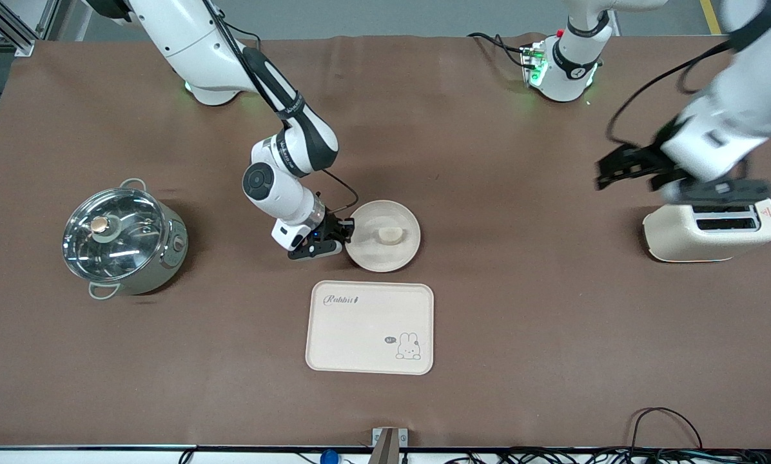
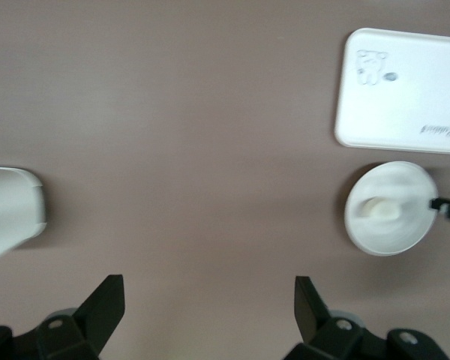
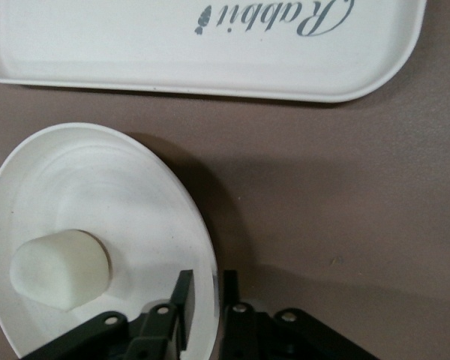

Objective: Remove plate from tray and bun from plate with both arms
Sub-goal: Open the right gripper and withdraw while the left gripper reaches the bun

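The right end effector (image 1: pixel 345 237) is letting go of the rim of the plate (image 1: pixel 395 252), which carries the bun (image 1: pixel 389 234) just beside the tray (image 1: pixel 360 328). The left end effector (image 1: pixel 624 169) hangs open over the worktop (image 1: pixel 527 309) beside the toaster (image 1: pixel 682 238).

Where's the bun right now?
The bun lies in the plate, just farther from the front camera than the rabbit tray; the right gripper is letting go of the plate's rim on the pot's side.
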